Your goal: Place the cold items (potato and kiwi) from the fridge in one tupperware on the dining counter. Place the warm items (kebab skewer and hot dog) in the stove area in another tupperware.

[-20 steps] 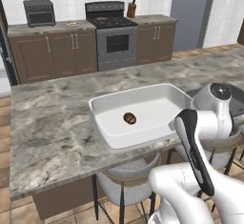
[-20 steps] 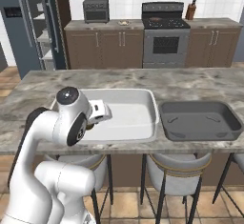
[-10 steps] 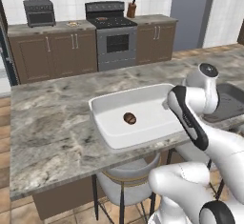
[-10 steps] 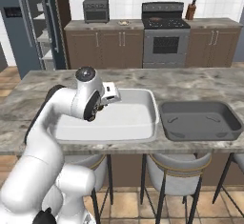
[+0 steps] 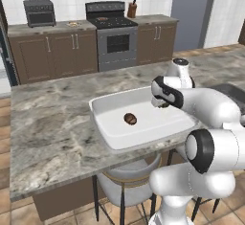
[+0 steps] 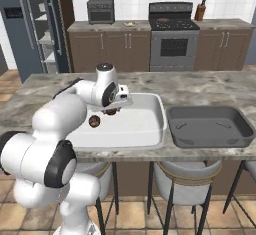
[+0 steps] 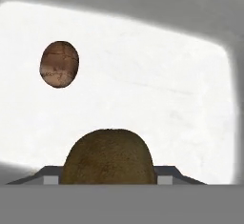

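**Kiwi held over the white tub, potato already inside**

No brand, label or writing can be read on anything in view.

In the hand view a brown, fuzzy kiwi sits at the bottom centre, right between the jaws, which are pinched on it part-way open. In the right base view the gripper hangs left of centre, above the white tub, with the kiwi a dark lump under it. In the left base view the gripper is right of centre, over the tub's right half.

One potato lies on the tub floor, centre of the left base view; in the hand view it is at the upper left, apart from the kiwi.

There are two tubs on the marble surface: the white one and a dark grey one just beside it, at right in the right base view. Three stools stand along the surface's near edge in that view.
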Robot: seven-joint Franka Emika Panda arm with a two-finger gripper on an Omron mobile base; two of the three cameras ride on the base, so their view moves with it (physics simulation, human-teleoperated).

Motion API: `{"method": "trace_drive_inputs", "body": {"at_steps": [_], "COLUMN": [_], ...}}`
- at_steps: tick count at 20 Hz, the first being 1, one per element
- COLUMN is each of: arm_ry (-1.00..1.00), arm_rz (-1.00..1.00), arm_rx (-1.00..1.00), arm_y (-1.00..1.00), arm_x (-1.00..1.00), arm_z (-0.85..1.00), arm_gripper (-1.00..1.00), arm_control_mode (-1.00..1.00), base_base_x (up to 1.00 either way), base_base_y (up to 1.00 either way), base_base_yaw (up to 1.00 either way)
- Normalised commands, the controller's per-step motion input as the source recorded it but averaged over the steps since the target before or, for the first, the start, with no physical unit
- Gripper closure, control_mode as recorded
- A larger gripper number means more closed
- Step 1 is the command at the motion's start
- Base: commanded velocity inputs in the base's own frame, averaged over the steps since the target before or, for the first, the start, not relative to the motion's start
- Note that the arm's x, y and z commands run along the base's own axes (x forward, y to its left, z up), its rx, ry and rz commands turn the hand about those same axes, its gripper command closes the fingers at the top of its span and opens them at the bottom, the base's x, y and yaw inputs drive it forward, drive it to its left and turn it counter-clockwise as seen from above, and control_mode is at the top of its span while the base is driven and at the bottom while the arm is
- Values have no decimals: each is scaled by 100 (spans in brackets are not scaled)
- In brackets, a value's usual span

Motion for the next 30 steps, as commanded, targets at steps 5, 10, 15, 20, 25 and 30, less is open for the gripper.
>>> {"method": "trace_drive_inputs", "body": {"at_steps": [5,10,15,20,25,30], "arm_ry": [-5,-11,-8,-4,0,-1], "arm_rz": [0,0,0,0,1,2], "arm_rx": [-1,0,0,0,2,7], "arm_y": [0,0,0,0,-19,-31], "arm_x": [44,41,73,82,57,24], "arm_z": [-100,-87,-36,-27,-43,-34], "arm_gripper": [100,100,100,100,-100,-100], "arm_control_mode": [-100,-100,-100,-100,-100,-100], "base_base_x": [0,0,0,0,0,0], "base_base_y": [0,0,0,0,0,0], "base_base_yaw": [0,0,0,0,0,0]}}
